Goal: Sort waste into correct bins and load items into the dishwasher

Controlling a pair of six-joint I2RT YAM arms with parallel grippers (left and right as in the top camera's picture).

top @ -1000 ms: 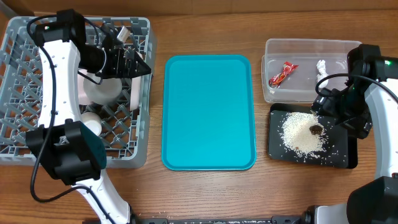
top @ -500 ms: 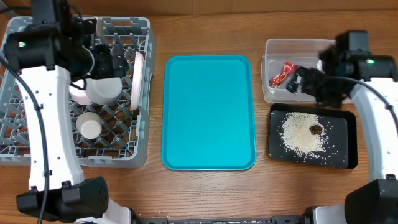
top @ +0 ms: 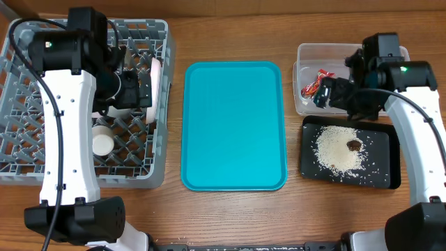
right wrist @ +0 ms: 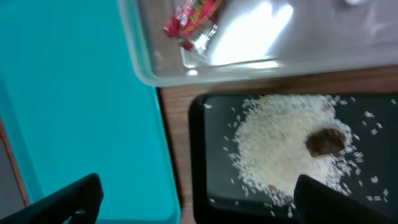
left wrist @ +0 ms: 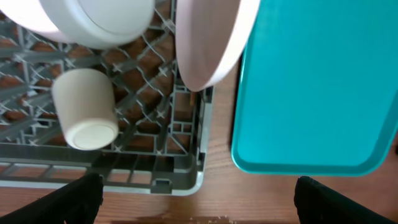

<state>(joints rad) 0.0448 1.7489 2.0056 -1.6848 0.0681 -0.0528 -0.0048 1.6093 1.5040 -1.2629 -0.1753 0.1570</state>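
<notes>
Tabletop: wooden; teal tray holds nothing.
Rack: cup, bowl, plate loaded.
Clear bin: wrapper inside.
Black tray: rice deposited.
Claws: left claw, right claw both released, empty.
Your assessment: probably near complete.

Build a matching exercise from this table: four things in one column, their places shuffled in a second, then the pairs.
Things
1. cream cup
2. red wrapper
3. rice pile
4. teal tray

Places
A. on the black tray
B. middle of the table
C. in the grey rack
D. in the clear bin

Pairs: 1-C, 2-D, 3-A, 4-B
</notes>
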